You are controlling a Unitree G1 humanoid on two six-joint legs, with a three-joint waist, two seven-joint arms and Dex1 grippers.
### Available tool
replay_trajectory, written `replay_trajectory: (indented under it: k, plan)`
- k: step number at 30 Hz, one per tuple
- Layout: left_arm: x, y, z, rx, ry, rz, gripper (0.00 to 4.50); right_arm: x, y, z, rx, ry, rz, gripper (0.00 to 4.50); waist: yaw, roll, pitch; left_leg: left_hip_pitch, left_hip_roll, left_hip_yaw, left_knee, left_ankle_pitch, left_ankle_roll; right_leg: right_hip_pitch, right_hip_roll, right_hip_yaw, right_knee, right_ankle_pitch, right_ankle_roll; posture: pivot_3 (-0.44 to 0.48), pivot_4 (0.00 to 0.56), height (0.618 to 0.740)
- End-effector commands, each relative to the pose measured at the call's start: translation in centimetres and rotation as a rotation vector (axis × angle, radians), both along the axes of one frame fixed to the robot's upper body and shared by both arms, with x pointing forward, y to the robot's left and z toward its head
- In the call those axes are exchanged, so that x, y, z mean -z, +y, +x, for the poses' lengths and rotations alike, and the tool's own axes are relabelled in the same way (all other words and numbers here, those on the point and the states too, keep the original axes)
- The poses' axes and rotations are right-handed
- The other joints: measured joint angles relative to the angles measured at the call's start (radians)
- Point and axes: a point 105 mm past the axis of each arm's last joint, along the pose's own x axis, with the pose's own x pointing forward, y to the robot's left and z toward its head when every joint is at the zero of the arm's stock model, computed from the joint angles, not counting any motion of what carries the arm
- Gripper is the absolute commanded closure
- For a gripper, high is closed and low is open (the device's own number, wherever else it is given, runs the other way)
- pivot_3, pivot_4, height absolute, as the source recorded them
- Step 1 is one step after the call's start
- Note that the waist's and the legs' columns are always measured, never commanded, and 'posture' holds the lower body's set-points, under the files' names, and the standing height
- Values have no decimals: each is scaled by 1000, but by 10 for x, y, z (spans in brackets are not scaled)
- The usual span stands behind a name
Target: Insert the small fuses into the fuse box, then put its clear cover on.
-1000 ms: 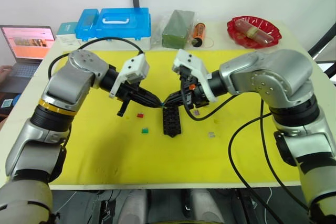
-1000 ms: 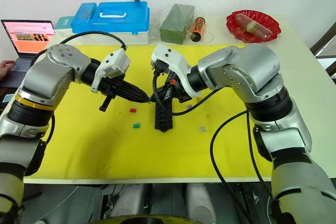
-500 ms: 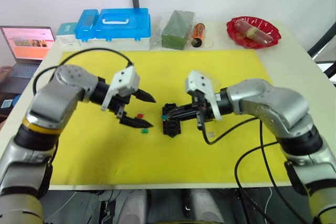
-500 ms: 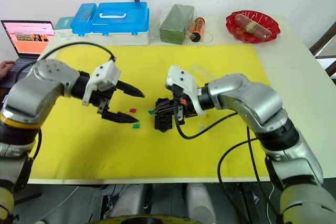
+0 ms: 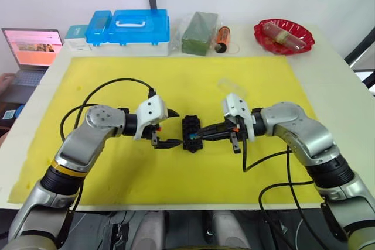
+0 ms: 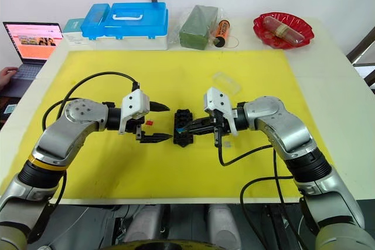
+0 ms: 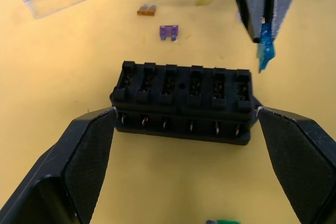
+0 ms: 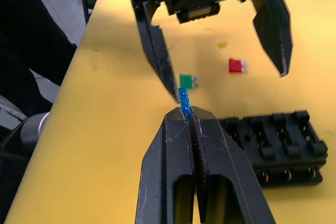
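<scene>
Left gripper (image 6: 157, 123) stands wide open, one finger either side of the fuse box (image 6: 183, 126), holding nothing. In the left wrist view its pads (image 7: 89, 153) flank the box ends and look to be just at them; whether they press on the box cannot be told. Judgement: it is placed to steady the box against the push of insertion.

Two fuses lie by this gripper on the yellow mat (image 6: 88, 168): the red fuse (image 6: 149, 122) between its fingers and the green fuse (image 8: 186, 81) near its lower finger. Both are loose and not yet loaded.

The fuse box rests flat at mid-mat, slots up. All slots seen in the left wrist view appear empty.

Right gripper (image 6: 188, 127) is closed on the blue fuse (image 8: 184, 103), pinched at the very fingertips so that most of the fuse projects clear. It hangs beside one end of the box, apart from it. Judgement: first insertion is in hand; the fuse must be squared to a slot before it goes down.

Beyond the box lie the purple fuse (image 7: 169, 31) and orange fuse (image 7: 147, 9), then the clear cover (image 6: 226, 82), well apart on the mat, left for the final step.
</scene>
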Motion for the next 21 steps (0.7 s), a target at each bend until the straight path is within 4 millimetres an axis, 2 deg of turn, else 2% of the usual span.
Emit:
replay_trajectory:
  k: [1,7,21]
  plan:
    - [-1,-4,-4,18,-21,3,34,0,1,2,-14,-27,8,4500,0,0,0,0,0,0,0,0,0,0,0,0,0,0,0,0,150,740]
    - [6,-3,-12,45,11,24,34,7,5,2,-14,-17,12,4500,2,0,0,0,0,0,0,0,0,0,0,0,0,0,0,0,150,740]
    - [4,-6,-11,44,4,25,34,15,5,2,-8,-9,-2,4500,2,0,0,0,0,0,0,0,0,0,0,0,0,0,0,0,150,740]
